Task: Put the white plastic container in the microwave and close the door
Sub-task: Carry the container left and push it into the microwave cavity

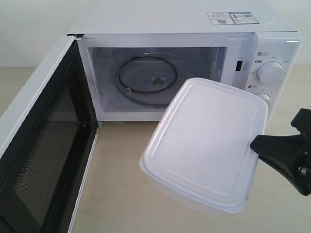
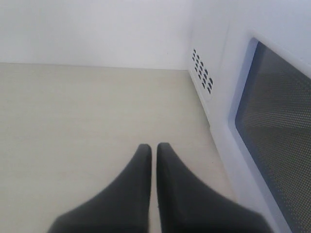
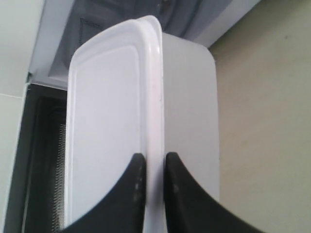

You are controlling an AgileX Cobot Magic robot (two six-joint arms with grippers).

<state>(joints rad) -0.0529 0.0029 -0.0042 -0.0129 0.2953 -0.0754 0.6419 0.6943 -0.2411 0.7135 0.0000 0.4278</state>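
The right gripper (image 3: 154, 166) is pinched on the rim of the white plastic container (image 1: 206, 141), holding it tilted just in front of the microwave (image 1: 170, 19), toward its right side. The door (image 1: 43, 145) stands wide open at left. The left gripper (image 2: 154, 149) has its jaws together, empty.

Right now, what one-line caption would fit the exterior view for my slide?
The right gripper holds the white plastic container by its rim, tilted, in front of the microwave, whose door is open.

All-black robot hardware
The left gripper (image 2: 152, 148) and right gripper (image 3: 154, 159) each carry two smooth matte black jaws, broad-based, tapering to rounded tips
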